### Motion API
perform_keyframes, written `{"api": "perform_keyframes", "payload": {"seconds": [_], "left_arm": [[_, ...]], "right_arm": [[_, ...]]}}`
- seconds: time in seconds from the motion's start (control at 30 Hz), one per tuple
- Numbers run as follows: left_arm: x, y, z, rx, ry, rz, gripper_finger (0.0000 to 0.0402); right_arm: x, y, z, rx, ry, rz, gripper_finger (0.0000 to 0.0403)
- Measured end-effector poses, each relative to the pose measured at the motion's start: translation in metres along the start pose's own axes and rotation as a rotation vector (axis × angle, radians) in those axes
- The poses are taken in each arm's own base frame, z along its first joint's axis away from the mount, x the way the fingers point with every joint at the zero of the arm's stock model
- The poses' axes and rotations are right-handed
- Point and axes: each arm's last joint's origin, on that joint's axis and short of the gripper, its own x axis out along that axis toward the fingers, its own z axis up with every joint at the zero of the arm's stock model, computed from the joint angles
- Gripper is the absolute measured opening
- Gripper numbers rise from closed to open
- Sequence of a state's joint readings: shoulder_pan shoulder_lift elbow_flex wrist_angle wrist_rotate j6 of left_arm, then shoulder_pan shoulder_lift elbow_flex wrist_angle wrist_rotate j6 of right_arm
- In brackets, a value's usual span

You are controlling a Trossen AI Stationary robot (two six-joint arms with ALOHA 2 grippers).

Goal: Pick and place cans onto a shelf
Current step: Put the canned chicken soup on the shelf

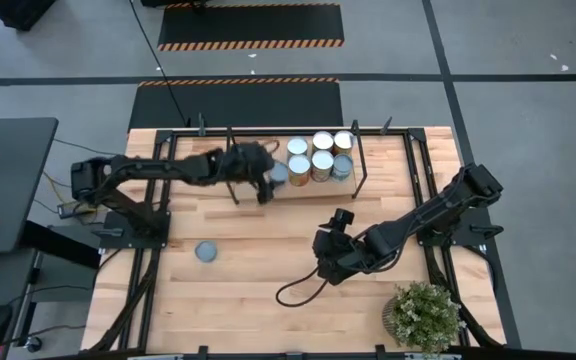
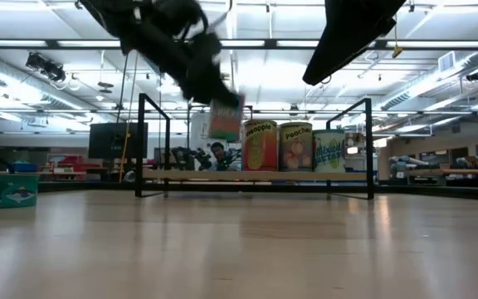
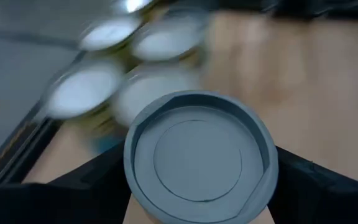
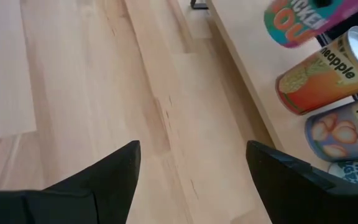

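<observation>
So the left gripper (image 1: 268, 182) is up at the shelf (image 1: 218, 190) end of the table, clamped around a grey-topped can (image 3: 199, 163), one dark finger on each side of it. From table level that can (image 2: 225, 118) hangs in the air, above the shelf board and just beside the row already standing there. There are six cans parked on the shelf: a Pineapple one (image 2: 259, 145), a Peaches one (image 2: 296, 147) and a blue-green one (image 2: 329, 150) in the near row, with three more (image 1: 322, 141) (image 1: 343, 141) behind them seen from overhead. The held can sits right next to the Pineapple tin, can't tell if they're touching. One lone can (image 1: 207, 251) with a blue-grey top is out on the bare tabletop (image 1: 258, 270), well apart from the shelf. The right gripper (image 1: 325, 243) is parked well above the middle of the table with its fingers (image 4: 114, 168) spread wide, nothing between them. A bushy potted plant (image 1: 424, 315) sits in the near right corner.
</observation>
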State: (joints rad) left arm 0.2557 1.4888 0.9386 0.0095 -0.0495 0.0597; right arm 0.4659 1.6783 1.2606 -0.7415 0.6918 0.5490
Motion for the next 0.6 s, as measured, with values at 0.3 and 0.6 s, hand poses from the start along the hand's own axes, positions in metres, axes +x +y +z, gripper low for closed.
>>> {"api": "perform_keyframes", "payload": {"seconds": [0.3,0.6], "left_arm": [[-0.001,0.057,-0.010,-0.055,0.048,0.137,0.0293],[0.026,0.087,-0.007,-0.089,0.120,0.154,0.0293]], "right_arm": [[0.000,0.000,0.000,-0.020,-0.011,-0.012,0.0299],[0.001,-0.001,0.001,-0.024,-0.014,-0.019,0.0299]]}}
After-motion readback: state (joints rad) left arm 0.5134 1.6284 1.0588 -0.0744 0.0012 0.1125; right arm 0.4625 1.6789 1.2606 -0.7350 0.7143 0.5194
